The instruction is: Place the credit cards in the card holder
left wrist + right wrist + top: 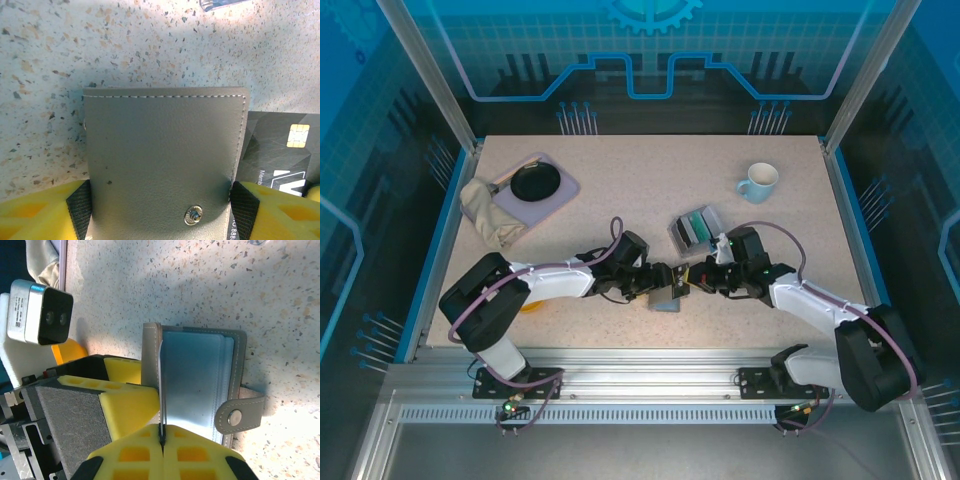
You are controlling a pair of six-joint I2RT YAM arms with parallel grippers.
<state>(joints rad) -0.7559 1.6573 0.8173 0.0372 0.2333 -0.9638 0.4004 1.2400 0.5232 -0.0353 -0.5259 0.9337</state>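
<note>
Left wrist — grey card holder point(160, 160), white-stitched, metal snap point(193, 215)

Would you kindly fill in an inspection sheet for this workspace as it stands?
Surface: speckled table, no spills seen.
Job's things: grey card holder at centre, between the left jaws; dark card with a chip beside it; teal cards in a clear slotted box.
Clutter: mug; lavender tray holding a black pan; beige cloth.
Grippers: left gripper straddles the card holder, grip unclear; right gripper shut on the dark card, seen edge-on.
Cables: purple cables run along both arms.
Surroundings: metal frame, blue panels.
</note>
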